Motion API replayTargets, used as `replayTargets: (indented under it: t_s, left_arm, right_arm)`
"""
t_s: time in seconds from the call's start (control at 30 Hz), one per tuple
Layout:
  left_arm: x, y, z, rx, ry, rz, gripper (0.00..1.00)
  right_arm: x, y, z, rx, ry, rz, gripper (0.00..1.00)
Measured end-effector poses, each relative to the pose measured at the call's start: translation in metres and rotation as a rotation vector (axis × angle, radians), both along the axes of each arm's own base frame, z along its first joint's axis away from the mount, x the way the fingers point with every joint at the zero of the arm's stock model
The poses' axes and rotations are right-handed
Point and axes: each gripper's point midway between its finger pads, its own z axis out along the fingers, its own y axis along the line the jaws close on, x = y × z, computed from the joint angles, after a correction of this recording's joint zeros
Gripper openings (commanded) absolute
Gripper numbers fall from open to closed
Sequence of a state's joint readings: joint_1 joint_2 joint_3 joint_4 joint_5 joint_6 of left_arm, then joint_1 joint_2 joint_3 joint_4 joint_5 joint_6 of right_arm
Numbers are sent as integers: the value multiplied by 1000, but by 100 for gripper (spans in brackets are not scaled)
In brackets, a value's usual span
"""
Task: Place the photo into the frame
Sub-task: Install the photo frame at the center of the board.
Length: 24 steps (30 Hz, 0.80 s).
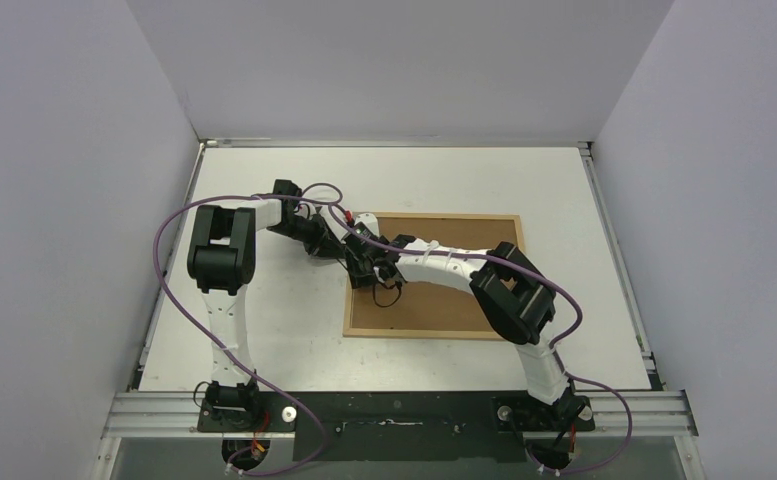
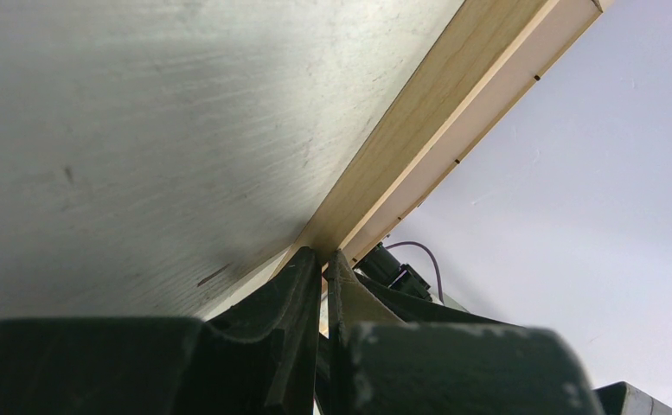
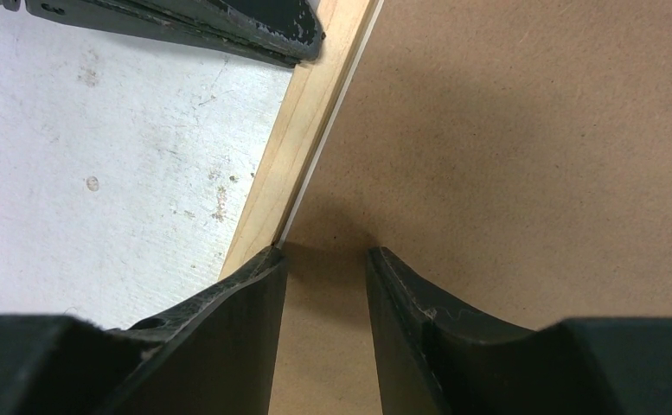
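The frame (image 1: 434,216) of thin light wood lies flat right of the table's centre, with a brown backing panel (image 1: 444,300) filling it. My left gripper (image 1: 342,248) is shut, its tips (image 2: 324,257) against the outer side of the frame's left strip (image 2: 419,112) near the far corner. My right gripper (image 3: 325,252) is open and points down at the panel (image 3: 505,138) just inside that same strip (image 3: 289,156), with nothing between its fingers. A thin white line (image 3: 315,169) runs between strip and panel. I cannot tell if it is the photo, which is otherwise hidden.
Both arms meet at the frame's left side, and the left fingers (image 3: 228,26) lie close above the right gripper. Purple cables (image 1: 169,290) loop around the arms. White walls enclose the table (image 1: 264,330) on three sides, and a metal rail (image 1: 404,405) runs along the near edge.
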<state>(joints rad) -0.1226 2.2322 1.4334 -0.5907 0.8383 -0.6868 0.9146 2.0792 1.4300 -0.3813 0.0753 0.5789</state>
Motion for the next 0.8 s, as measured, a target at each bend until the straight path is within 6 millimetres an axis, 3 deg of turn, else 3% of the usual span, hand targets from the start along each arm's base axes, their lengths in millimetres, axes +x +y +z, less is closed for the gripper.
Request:
replayTargets:
  t_s: [0.3,0.5,0.6,0.8]
  left_arm:
    - [0,0,0,-2,-1,-1,0]
    - [1,0,2,-18,-22,-1,3]
    - [0,1,3,-28,-33,3,12]
    - [3,3,3,-33,-60,7,29]
  right_arm:
    - [0,0,2,2,-2,-4,45]
    - [7,1,19,94,32,-49,48]
    - [13,-11,22,103,59,-101,51]
    - [34,-56,25,57,88,-238,54]
